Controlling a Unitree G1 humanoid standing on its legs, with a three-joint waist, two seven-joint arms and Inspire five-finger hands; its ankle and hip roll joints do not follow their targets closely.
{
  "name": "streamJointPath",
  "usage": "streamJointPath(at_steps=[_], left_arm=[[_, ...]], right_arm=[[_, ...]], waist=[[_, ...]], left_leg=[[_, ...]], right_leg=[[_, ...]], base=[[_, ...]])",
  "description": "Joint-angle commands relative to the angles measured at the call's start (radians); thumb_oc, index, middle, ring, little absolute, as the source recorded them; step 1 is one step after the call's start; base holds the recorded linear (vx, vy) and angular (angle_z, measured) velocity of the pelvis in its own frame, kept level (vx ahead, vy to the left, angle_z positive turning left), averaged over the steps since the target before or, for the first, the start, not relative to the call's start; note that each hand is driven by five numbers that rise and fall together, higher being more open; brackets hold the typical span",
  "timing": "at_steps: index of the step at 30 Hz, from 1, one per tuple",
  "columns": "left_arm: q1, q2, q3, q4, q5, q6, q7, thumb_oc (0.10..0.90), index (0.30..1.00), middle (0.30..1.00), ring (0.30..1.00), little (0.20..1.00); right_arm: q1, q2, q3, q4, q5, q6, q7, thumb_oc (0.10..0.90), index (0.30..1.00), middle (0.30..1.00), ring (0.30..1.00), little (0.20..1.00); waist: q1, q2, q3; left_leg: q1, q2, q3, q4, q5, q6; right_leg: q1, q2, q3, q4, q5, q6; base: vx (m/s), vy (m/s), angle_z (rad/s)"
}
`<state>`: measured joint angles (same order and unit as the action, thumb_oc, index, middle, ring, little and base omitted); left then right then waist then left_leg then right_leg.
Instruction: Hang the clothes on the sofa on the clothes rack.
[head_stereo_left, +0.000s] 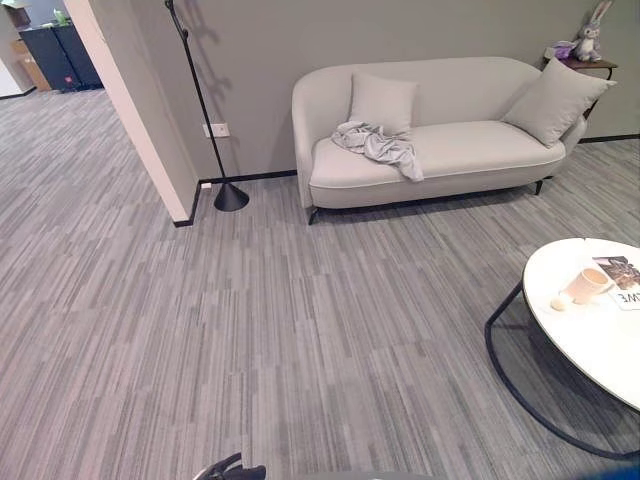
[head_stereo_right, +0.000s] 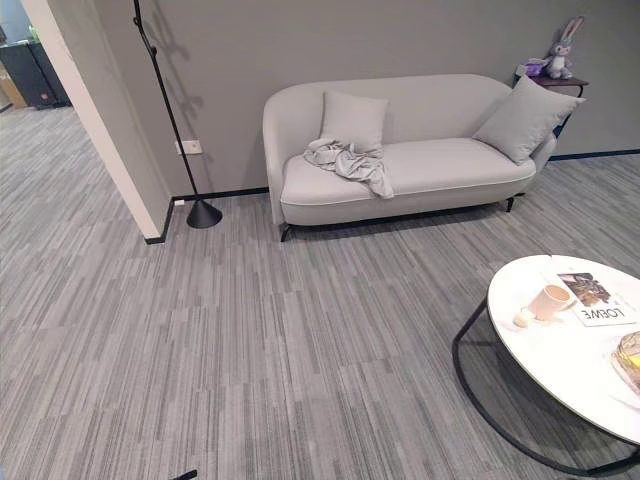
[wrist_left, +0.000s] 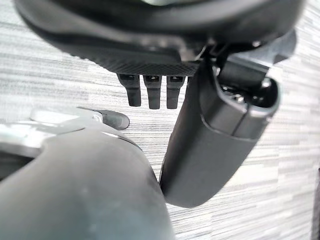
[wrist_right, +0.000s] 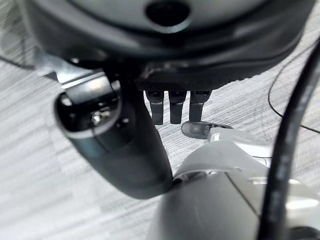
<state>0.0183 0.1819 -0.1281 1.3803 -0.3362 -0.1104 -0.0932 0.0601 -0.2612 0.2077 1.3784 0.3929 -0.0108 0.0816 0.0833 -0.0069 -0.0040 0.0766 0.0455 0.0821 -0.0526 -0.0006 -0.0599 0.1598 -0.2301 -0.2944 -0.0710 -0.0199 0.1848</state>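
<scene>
1. The wrist views are showing the left hand (wrist_left: 210, 135) and right hand (wrist_right: 120, 145) hanging over grey striped carpet (head_stereo_left: 250, 330); fingers (wrist_left: 150, 92) straight, gripping nothing.
2. The eye views are showing one crumpled grey garment (head_stereo_left: 378, 146) lying on the sofa (head_stereo_left: 440, 150) seat, well away from either hand's fingers; two cushions (head_stereo_left: 382, 103); one lamp stand (head_stereo_left: 205, 110); one round table (head_stereo_left: 590, 330) carrying one cup (head_stereo_left: 587, 284).

Even, soft indoor light; wrist views blurred close up.
</scene>
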Motion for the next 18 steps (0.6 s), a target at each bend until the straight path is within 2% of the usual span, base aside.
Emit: streamJointPath(at_steps=[1, 6, 11, 12, 14, 16, 17, 18], left_arm=[[-0.037, -0.023, -0.084, 0.062, 0.152, -0.006, 0.017, 0.8, 0.9, 0.9, 0.9, 0.9], [-0.059, -0.018, -0.124, 0.048, 0.209, -0.01, 0.033, 0.8, 0.9, 0.9, 0.9, 0.9], [-0.083, -0.017, -0.153, 0.029, 0.213, -0.013, 0.037, 0.8, 0.9, 0.9, 0.9, 0.9], [-0.085, -0.018, -0.154, 0.028, 0.21, -0.013, 0.037, 0.8, 0.9, 0.9, 0.9, 0.9], [-0.085, -0.017, -0.158, 0.032, 0.209, -0.01, 0.037, 0.8, 0.9, 0.9, 0.9, 0.9], [-0.084, -0.015, -0.162, 0.037, 0.214, -0.006, 0.037, 0.8, 0.9, 0.9, 0.9, 0.9], [-0.085, -0.009, -0.165, 0.042, 0.224, -0.002, 0.038, 0.8, 0.9, 0.9, 0.9, 0.9], [-0.09, -0.003, -0.169, 0.044, 0.234, 0.0, 0.034, 0.8, 0.9, 0.9, 0.9, 0.9]], right_arm=[[-0.052, 0.081, 0.048, 0.018, -0.092, 0.003, 0.039, 0.8, 0.9, 0.9, 0.9, 0.9], [-0.068, 0.076, 0.059, 0.013, -0.116, 0.005, 0.037, 0.8, 0.9, 0.9, 0.9, 0.9], [-0.086, 0.062, 0.044, -0.001, -0.098, 0.005, 0.037, 0.8, 0.9, 0.9, 0.9, 0.9], [-0.086, 0.058, 0.035, -0.002, -0.087, 0.004, 0.037, 0.8, 0.9, 0.9, 0.9, 0.9], [-0.084, 0.052, 0.009, 0.001, -0.052, 0.0, 0.035, 0.8, 0.9, 0.9, 0.9, 0.9], [-0.084, 0.05, -0.008, 0.003, -0.018, -0.002, 0.031, 0.8, 0.9, 0.9, 0.9, 0.9], [-0.091, 0.052, -0.007, -0.008, 0.007, -0.002, 0.034, 0.8, 0.9, 0.9, 0.9, 0.9], [-0.095, 0.052, -0.009, -0.019, 0.028, -0.008, 0.036, 0.8, 0.9, 0.9, 0.9, 0.9]], waist=[[0.02, -0.012, 0.027], [0.024, -0.016, 0.034], [0.023, -0.017, 0.053], [0.02, -0.016, 0.057], [0.006, -0.01, 0.068], [-0.012, 0.01, 0.083], [-0.02, 0.022, 0.107], [-0.025, 0.034, 0.127]], left_leg=[[-0.062, -0.048, -0.102, -0.035, 0.032, 0.046], [-0.064, -0.067, -0.11, -0.035, 0.023, 0.06], [-0.074, -0.112, -0.137, -0.007, 0.001, 0.092], [-0.078, -0.123, -0.146, 0.011, -0.011, 0.103], [-0.083, -0.157, -0.172, 0.062, -0.04, 0.131], [-0.069, -0.17, -0.2, 0.097, -0.067, 0.156], [-0.058, -0.168, -0.208, 0.113, -0.08, 0.169], [-0.047, -0.156, -0.213, 0.128, -0.09, 0.172]], right_leg=[[0.01, -0.007, 0.065, 0.032, 0.04, -0.021], [-0.004, -0.034, 0.067, 0.071, 0.056, -0.009], [-0.045, -0.096, 0.079, 0.198, 0.127, 0.005], [-0.059, -0.11, 0.086, 0.244, 0.144, 0.0], [-0.097, -0.137, 0.123, 0.385, 0.221, -0.018], [-0.161, -0.138, 0.179, 0.558, 0.282, -0.04], [-0.239, -0.123, 0.248, 0.686, 0.319, -0.048], [-0.28, -0.109, 0.265, 0.746, 0.278, -0.057]], base=[[0.08, 0.075, 0.01], [0.06, 0.078, 0.07], [0.06, 0.134, 0.15], [0.09, 0.188, 0.33], [0.15, 0.236, 0.43], [0.18, 0.25, 0.64], [0.16, 0.169, 0.66], [0.18, 0.111, 0.73]])
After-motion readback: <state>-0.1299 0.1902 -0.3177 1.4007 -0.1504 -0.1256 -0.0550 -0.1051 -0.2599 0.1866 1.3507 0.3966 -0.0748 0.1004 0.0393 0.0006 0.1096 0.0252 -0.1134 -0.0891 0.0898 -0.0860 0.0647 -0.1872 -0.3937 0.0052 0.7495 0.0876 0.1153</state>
